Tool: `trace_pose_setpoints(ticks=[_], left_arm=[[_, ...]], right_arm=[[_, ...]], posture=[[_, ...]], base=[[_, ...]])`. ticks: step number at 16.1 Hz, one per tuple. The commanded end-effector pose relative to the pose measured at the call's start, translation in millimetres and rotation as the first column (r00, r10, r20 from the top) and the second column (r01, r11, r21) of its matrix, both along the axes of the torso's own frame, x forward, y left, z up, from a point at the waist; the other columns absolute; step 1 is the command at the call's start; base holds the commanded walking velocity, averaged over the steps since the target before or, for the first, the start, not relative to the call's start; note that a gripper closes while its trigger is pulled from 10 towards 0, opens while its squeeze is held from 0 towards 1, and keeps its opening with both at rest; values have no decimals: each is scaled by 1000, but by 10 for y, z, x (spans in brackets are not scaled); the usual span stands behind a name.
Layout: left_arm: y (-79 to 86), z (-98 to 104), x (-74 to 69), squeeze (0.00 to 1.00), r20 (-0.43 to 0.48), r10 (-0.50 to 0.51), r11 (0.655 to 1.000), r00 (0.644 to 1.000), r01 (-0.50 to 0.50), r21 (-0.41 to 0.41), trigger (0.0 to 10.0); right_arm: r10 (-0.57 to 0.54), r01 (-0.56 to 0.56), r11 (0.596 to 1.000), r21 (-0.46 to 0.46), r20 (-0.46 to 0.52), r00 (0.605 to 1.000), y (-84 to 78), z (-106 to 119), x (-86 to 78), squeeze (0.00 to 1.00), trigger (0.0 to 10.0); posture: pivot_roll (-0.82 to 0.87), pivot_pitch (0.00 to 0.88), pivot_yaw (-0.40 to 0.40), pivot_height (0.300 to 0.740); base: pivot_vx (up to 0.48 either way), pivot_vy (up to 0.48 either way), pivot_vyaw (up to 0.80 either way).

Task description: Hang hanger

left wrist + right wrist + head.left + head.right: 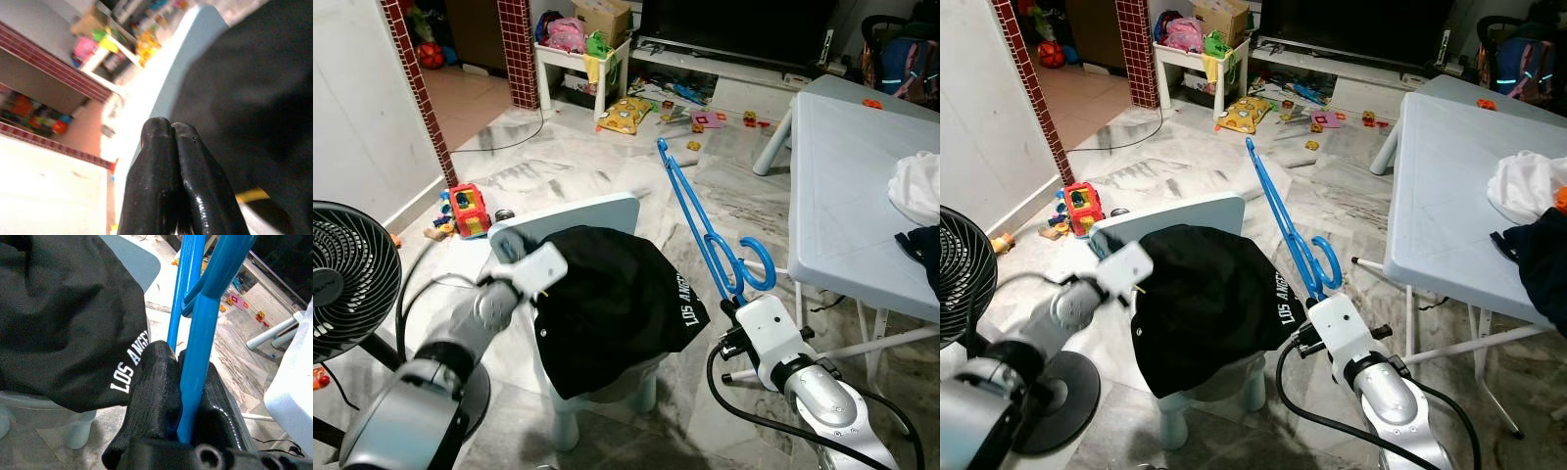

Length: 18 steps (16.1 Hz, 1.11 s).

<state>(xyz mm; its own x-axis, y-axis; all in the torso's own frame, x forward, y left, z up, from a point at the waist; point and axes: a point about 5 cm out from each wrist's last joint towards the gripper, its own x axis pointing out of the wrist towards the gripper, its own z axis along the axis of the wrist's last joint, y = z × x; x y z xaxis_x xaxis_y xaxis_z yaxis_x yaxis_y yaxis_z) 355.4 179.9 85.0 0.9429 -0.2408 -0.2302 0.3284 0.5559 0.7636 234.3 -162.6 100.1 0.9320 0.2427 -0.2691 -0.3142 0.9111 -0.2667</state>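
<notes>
Hanger (693, 209) sits clamped in our right gripper (188, 396), long axis rising up and away beside the black shirt (612, 299) draped over the chair (570, 217), where our pinched-together left gripper (171, 147) is moving.

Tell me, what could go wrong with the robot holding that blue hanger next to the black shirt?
1. The right claw pinches the blue hanger near its hook end, so the long part sticks out far and might swing or twist loose.
2. The black shirt is only draped over the small chair. The shut left claw beside it could drag it onto the floor.
3. The hanger's far tip could snag the shirt instead of sliding inside.
</notes>
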Motion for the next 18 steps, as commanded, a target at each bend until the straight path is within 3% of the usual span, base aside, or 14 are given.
trace_pose_setpoints(ticks=[1,3,18], left_arm=[[-69,250,124,0,133,-22,999,991,18,30,0],[-175,425,205,0,205,-64,997,977,56,46,0],[-175,425,205,0,205,-64,997,977,56,46,0]], right_arm=[[1,-1,1000,-2,13,1000,2,16,22,0,10000],[-1,1,1000,-3,14,1000,-2,17,27,0,10000],[-1,1,1000,-3,14,1000,-2,17,27,0,10000]], posture=[[-38,7,-75,740],[-37,6,-74,740],[-37,6,-74,740]], base=[[0,0,0],[0,0,0],[0,0,0]])
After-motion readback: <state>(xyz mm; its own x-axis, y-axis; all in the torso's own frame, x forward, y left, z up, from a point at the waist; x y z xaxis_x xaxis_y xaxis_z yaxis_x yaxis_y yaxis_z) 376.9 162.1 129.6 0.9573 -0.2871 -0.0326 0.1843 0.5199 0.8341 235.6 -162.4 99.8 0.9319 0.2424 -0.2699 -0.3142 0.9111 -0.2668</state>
